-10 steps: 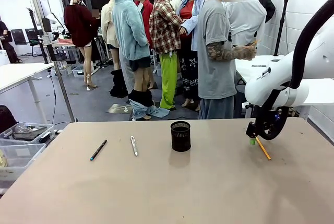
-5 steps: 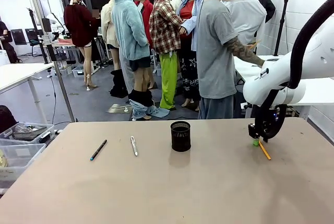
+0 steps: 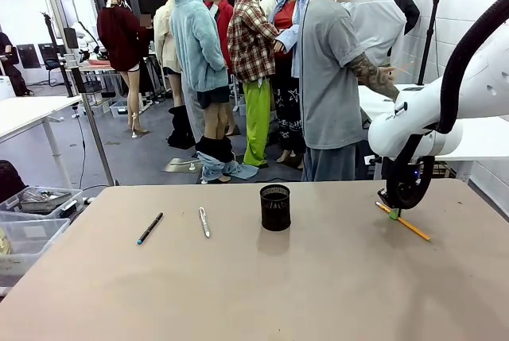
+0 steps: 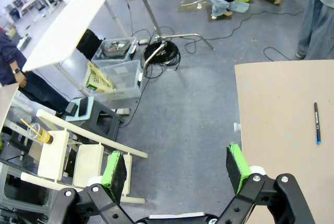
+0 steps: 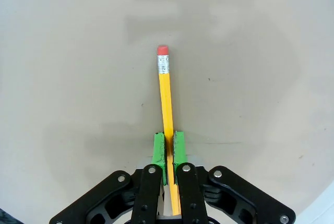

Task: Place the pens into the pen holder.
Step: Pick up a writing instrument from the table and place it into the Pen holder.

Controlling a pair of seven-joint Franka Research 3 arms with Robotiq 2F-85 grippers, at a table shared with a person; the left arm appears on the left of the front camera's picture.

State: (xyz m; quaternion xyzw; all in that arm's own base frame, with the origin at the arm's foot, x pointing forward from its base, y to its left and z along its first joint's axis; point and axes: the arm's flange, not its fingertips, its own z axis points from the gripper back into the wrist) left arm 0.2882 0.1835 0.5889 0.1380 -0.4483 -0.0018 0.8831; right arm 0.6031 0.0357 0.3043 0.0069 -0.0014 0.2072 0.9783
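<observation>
My right gripper is shut on the orange pen, low over the table's right side. In the right wrist view the green pads pinch this orange pen partway along, and its eraser end points away over the tabletop. The black mesh pen holder stands upright mid-table, well left of that gripper. A silver-white pen and a dark pen with a teal tip lie left of the holder. My left gripper hangs open over the floor beside the table edge, with the dark pen on the table off to one side.
A person stands beyond the far edge of the table, turned to a white table behind. Clear plastic bins sit on the floor at the left. The left wrist view shows a stool and cables on the floor.
The right gripper's fingers closed on the orange pen, and the pen swung to a flatter angle across the table. The person's forearm shifted. The left arm stayed still.
</observation>
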